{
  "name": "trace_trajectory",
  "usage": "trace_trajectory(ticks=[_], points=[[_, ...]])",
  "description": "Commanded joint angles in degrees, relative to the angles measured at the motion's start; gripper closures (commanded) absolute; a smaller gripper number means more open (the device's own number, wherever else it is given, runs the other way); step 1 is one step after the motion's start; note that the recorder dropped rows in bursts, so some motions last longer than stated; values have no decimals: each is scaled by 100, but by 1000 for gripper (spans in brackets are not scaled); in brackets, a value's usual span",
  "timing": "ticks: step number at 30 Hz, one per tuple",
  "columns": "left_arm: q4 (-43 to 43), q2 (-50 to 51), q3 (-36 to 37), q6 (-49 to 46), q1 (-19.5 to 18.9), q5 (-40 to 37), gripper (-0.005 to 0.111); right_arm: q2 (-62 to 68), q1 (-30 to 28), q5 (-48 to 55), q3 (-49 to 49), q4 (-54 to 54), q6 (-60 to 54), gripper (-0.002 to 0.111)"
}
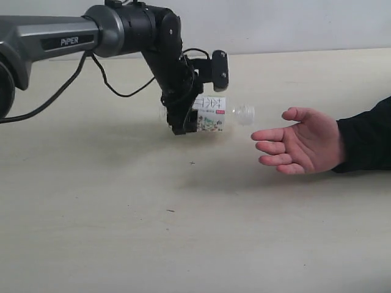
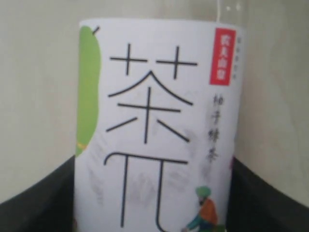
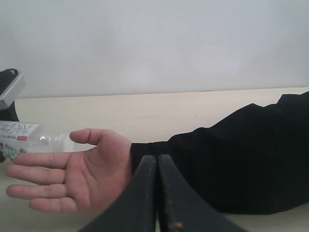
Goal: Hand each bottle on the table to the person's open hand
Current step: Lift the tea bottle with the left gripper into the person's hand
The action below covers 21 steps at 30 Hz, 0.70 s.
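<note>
My left gripper (image 1: 183,127) is shut on the clear bottle with the white fruit label (image 1: 214,115), holding it sideways above the pale beige table (image 1: 183,232), its clear neck pointing at the person's open hand (image 1: 302,146). The hand is palm-up with a black sleeve (image 1: 369,137), a short gap right of the bottle's cap end. In the left wrist view the label (image 2: 159,125) fills the frame between the dark fingers (image 2: 36,208). In the right wrist view my right gripper (image 3: 157,162) is shut and empty, in front of the person's sleeve; the bottle (image 3: 29,140) is beyond the fingers. No other bottles show.
The left arm (image 1: 73,36) reaches in from the upper left with a loose black cable (image 1: 104,79). A pale wall (image 3: 154,43) stands behind the table's far edge. The person's forearm (image 3: 231,154) lies across the table on the right.
</note>
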<state>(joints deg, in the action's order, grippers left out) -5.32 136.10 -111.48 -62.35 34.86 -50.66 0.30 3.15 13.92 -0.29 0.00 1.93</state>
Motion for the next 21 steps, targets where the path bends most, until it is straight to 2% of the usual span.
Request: trace_trajectory(ticks=[1, 5, 6, 7, 9, 11, 14, 15, 21], points=[[462, -698, 18, 1886, -11, -177, 106, -30, 18, -48, 29, -42, -31, 108], [431, -1352, 18, 3979, 216, -482, 106, -30, 18, -36, 29, -42, -16, 108], [431, -1530, 18, 5152, 349, -604, 106, -30, 18, -36, 29, -42, -16, 108], [460, -1624, 18, 6083, 513, -756, 106, -30, 18, -36, 29, -42, -16, 108], [476, -1702, 18, 7279, 917, -1033, 106, -30, 18, -36, 29, -42, -32, 108], [482, -1676, 18, 8010, 1365, -1043, 106, -30, 18, -36, 29, -42, -32, 108], [532, -1476, 18, 9115, 1957, -575, 107, -30, 18, -36, 29, -42, -17, 108], [532, -1369, 18, 9627, 2112, -158, 107, -30, 18, -36, 29, -42, -17, 108], [452, -1052, 18, 11243, 2304, 957, 107, -30, 18, -36, 29, -42, -30, 108]])
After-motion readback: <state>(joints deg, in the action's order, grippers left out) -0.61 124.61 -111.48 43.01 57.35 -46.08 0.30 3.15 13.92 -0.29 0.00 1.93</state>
